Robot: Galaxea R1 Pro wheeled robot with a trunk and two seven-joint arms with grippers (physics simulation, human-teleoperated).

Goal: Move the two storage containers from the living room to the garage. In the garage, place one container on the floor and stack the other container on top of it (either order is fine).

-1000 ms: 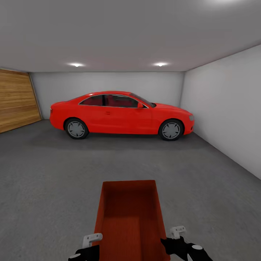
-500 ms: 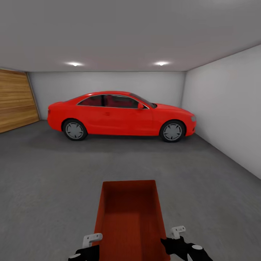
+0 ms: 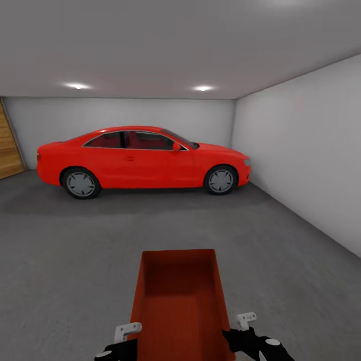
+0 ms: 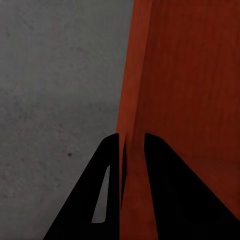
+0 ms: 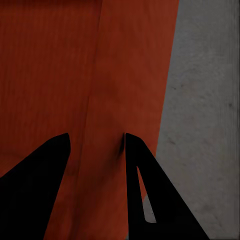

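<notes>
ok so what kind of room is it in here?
A garage, almost certainly: a red car parked on a grey concrete floor, bare pale walls, and a wooden-slat door at the far left. Both claws hold an orange-red storage container out front.

Head camera looks forward and down over the container [image 3: 178, 306]; both wrist cameras view its clamped walls closely.

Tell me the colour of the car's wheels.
Silver-grey wheels with dark tyres, on the red car; clearest in the head view.
</notes>
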